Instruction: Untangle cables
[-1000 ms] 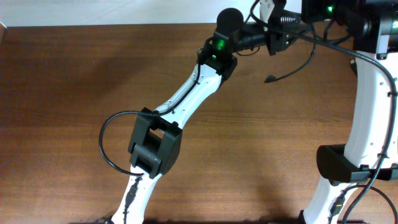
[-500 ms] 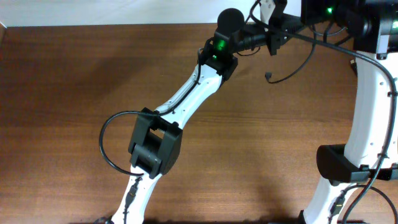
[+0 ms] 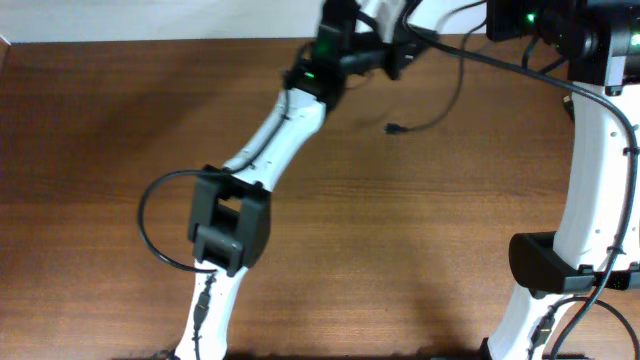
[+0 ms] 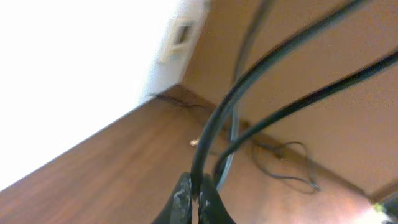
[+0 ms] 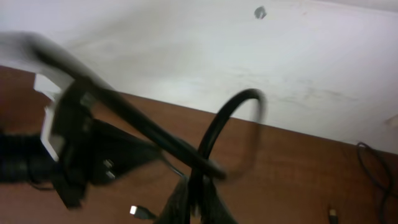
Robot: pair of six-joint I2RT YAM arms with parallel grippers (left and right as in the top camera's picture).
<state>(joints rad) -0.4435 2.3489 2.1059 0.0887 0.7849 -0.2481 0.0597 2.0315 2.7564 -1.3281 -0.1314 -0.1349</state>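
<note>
wooden table; left jaws and right jaws each pinch blurred cables, tips partly cropped.

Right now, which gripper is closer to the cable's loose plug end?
Left. The left gripper, pinching a cable, sits just beyond the plug end, toward the table's far edge; the right gripper is farther off to the right.

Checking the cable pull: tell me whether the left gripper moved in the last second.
Yes. Overhead, the left gripper has shifted left along the table's far edge, away from the right arm.
</note>
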